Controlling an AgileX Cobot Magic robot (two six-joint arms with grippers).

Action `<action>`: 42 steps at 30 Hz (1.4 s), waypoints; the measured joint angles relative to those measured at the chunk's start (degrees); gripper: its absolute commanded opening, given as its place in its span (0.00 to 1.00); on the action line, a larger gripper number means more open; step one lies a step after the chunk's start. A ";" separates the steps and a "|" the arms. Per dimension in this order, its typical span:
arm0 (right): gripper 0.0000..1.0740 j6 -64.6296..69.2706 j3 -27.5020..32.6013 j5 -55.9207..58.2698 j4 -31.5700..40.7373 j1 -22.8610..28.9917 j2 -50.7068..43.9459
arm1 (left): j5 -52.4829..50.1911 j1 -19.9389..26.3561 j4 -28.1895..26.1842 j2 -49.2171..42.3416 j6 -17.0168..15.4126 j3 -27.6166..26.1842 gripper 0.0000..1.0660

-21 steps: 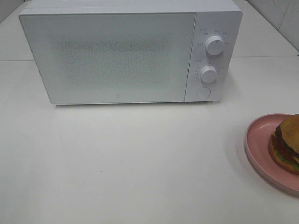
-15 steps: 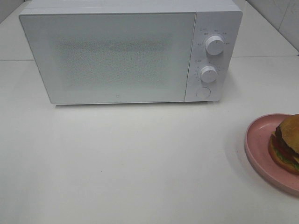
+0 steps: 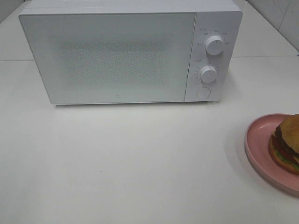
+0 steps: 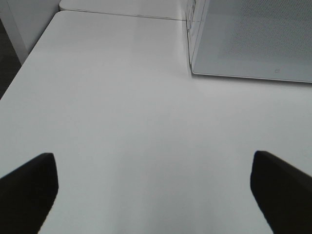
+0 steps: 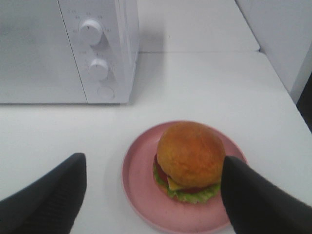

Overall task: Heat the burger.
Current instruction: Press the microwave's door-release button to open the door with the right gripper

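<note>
The left gripper [image 4: 153,161] is spread wide. Its two dark, blunt fingers [image 4: 29,187] stand far apart over the bare white surface [image 4: 122,107], with nothing between them and nothing touched. The right gripper [image 5: 155,163] is also spread. Its wrist view shows the burger [image 5: 191,153] in the gap between its matte black fingers [image 5: 53,195]. One finger sits close to the bun's edge in that view, but it cannot be told whether they touch, and the jaws are not pinching it.

In the high view, a boxy white microwave [image 3: 112,56] stands at the back left on the smooth, matte surface [image 3: 140,163]. Its door is shut. The door is a flat, pale panel with a finely speckled window. On the narrow control strip to the right of the door are two round white knobs, an upper knob [image 3: 214,45] and a lower knob [image 3: 209,73], and a round button [image 3: 203,92] under them.

At the far right edge, well apart from the microwave, a glossy pink round plate [image 3: 257,140] with a shallow raised rim carries the burger [image 3: 286,144]. It has a domed golden-brown bun, a dark patty, a red layer and frilly green lettuce.
</note>
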 measured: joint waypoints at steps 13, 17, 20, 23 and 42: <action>0.72 0.00 0.34 -14.78 -0.23 0.00 2.12 | 0.00 0.00 0.00 0.00 0.00 0.00 0.94; 0.76 0.00 0.69 -17.99 -0.29 0.00 6.59 | 0.00 0.00 0.00 0.00 0.00 0.00 0.94; 0.77 0.00 0.69 -18.62 -0.34 0.00 7.68 | 0.00 0.00 0.00 0.00 0.00 0.00 0.94; 0.78 0.00 0.69 -19.94 -0.34 0.00 10.49 | 0.00 0.00 0.00 0.00 0.00 0.00 0.94; 0.72 0.00 0.69 -38.90 -0.34 0.00 32.72 | 0.00 0.00 0.00 0.00 0.00 0.00 0.94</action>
